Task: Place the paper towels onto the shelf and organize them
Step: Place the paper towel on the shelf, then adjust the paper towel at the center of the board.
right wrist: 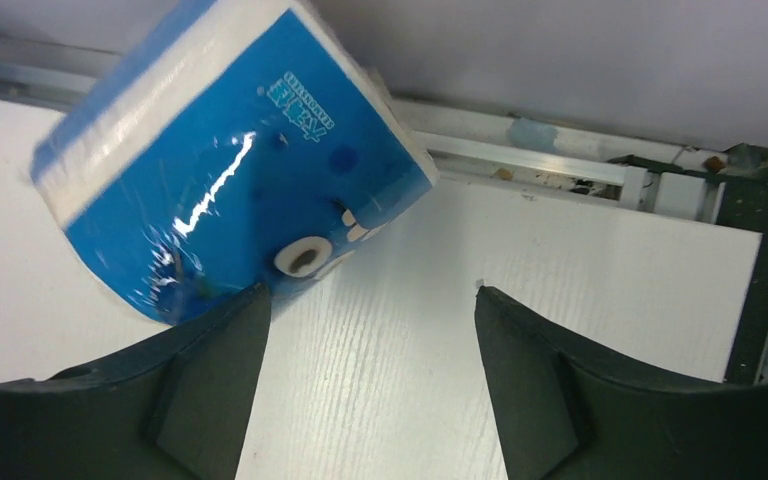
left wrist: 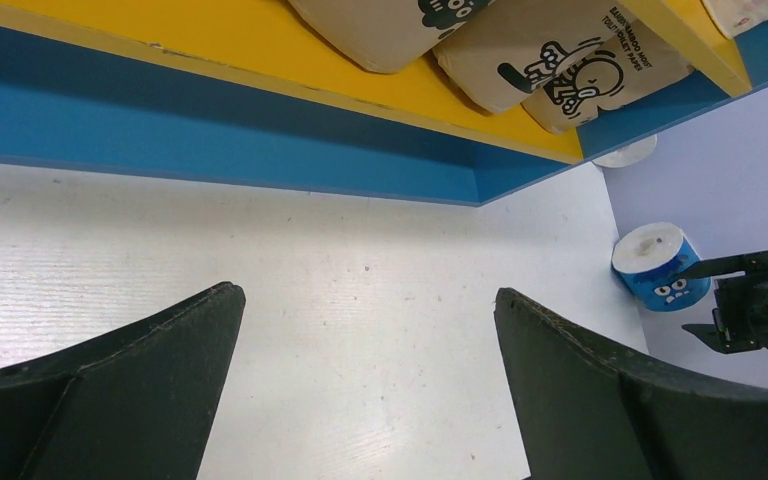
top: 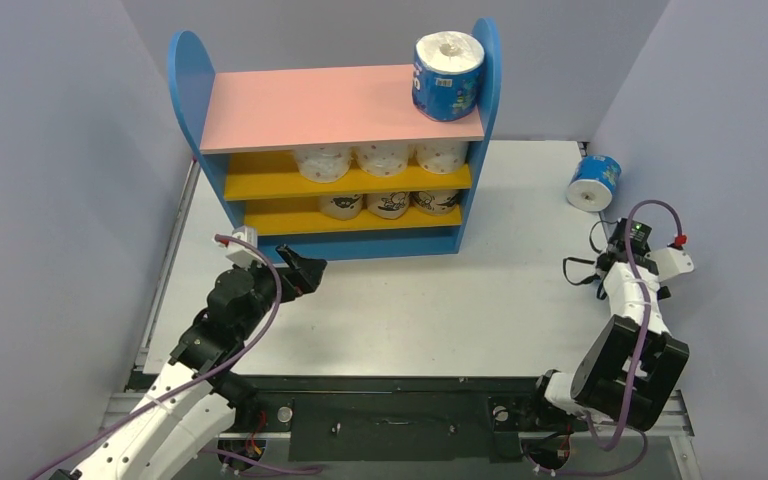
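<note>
The shelf (top: 310,105) stands at the back of the table, blue-sided with a pink top. One blue-and-white paper towel roll (top: 448,77) stands on the right end of the pink top. Three white dotted rolls (top: 382,158) fill the upper yellow board and three tan cartoon rolls (top: 388,204) the lower one. Another blue roll (top: 594,182) lies on its side at the far right. My right gripper (right wrist: 370,300) is open just short of that roll (right wrist: 230,170), which lies off my left fingertip, not between the fingers. In front of the shelf base (left wrist: 210,120), my left gripper (left wrist: 368,295) hangs open and empty.
Lilac walls close in on both sides and the back. The right wall (top: 720,150) stands close behind the lying roll, and a metal rail (right wrist: 520,150) runs along the table edge there. In the left wrist view the blue roll (left wrist: 660,268) shows beside the right gripper (left wrist: 750,305).
</note>
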`<state>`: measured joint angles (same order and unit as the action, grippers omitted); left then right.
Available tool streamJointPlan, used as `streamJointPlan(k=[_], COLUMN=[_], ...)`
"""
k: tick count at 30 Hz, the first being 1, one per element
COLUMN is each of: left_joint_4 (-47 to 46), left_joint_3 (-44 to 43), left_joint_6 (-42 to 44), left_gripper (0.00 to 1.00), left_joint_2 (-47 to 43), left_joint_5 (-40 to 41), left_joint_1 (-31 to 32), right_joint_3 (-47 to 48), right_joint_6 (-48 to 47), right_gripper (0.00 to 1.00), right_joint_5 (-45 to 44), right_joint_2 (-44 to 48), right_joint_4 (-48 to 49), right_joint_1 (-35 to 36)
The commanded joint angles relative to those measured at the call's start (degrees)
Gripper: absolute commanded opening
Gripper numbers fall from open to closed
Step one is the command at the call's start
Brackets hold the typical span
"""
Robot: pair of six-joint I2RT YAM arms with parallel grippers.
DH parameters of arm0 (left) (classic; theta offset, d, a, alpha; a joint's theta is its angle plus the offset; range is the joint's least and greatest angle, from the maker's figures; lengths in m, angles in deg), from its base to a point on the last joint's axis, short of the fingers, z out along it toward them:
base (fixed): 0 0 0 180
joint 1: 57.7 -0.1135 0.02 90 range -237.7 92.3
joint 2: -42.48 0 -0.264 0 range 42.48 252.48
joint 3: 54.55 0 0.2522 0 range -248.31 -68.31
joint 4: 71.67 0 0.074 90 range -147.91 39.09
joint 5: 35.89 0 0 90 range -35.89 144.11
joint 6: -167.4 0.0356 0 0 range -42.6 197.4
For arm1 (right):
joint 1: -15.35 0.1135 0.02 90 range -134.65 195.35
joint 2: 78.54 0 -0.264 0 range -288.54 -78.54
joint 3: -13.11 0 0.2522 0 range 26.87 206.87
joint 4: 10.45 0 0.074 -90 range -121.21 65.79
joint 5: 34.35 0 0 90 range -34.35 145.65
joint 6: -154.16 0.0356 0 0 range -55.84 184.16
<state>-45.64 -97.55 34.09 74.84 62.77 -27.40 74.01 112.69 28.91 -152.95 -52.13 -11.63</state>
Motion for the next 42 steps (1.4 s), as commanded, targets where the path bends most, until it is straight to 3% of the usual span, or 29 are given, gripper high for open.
streamJointPlan(k=[1,14,20,26,42], left_joint_4=[-3.96,-4.50,-4.50,-5.72,-6.84], left_joint_3=[-0.21,0.70,0.58,0.39,-0.34], left_joint_6=[-0.46,-1.97,-1.63,-1.60,-1.34], left_gripper=[0.96,0.96,0.96,0.96,0.96], left_joint_2=[0.15,0.51,0.51,1.38,2.28], left_joint_5=[-0.99,-2.02,-1.95,-2.08,-3.23], left_joint_1=[0.28,0.33,0.45,0.91,1.97], right_joint_3=[-1.81,-4.71,-4.86,-3.13,-1.73], right_joint_6=[1.83,4.55,1.68,-1.27,-4.76], right_gripper=[0.70,0.67,0.77,0.80,0.85], right_joint_5=[3.58,4.53,-0.64,-2.58,11.10], right_joint_2=[-1.61,-2.13,8.51,17.08,4.67], right_joint_4=[3.49,5.86,4.18,1.11,14.98], right_joint_1=[0.01,8.30,9.23,1.09,-12.44])
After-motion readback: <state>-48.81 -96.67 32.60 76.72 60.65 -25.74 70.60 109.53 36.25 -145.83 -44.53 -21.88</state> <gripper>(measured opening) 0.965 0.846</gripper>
